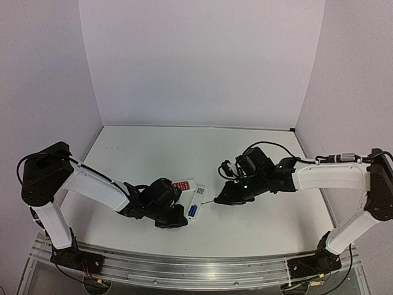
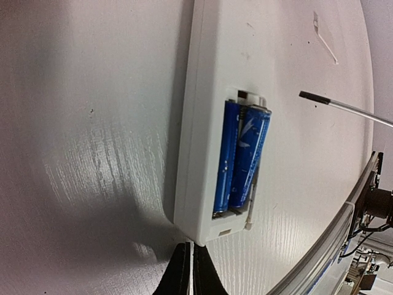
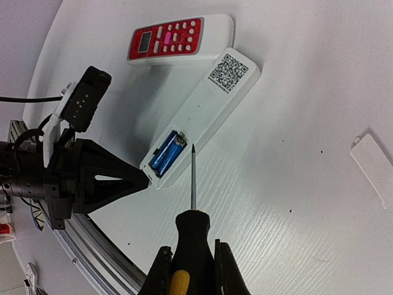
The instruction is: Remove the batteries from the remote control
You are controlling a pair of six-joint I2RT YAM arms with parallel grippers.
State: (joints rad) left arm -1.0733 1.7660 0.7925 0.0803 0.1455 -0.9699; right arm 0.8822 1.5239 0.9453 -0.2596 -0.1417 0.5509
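Grasping the black-and-yellow handle of a screwdriver [image 3: 194, 230], the right tool [image 3: 193, 263] has both fingers clamped against the grip. The thin shaft runs forward from it. Its tip stands just beside the open battery bay, close to the long edge of the remote control [image 3: 206, 114]; contact cannot be confirmed.

The left tool [image 2: 187, 271] is clenched, its fingers pressed together with nothing between them. Their joined point sits at the short end of the remote control nearest the bay, touching it or very nearly so.

The remote control lies flat on its face, QR-code sticker uppermost at the far end. The batteries [image 2: 242, 157], two blue cells side by side, are in the uncovered bay, one tilted with an end raised out of its seat.

The table [image 1: 184, 147] is white with a faint grain and a matte sheen. Plain pale walls [image 1: 196, 61] close it in on three sides, and a metal rail [image 1: 196, 270] runs along the near edge under the arm bases.

A red-faced remote [image 3: 181, 38] lies face up just beyond the white one, almost touching its sticker end. A flat white rectangular piece [image 3: 371, 166] lies well apart on the right. Nothing stands between either tool and the bay.
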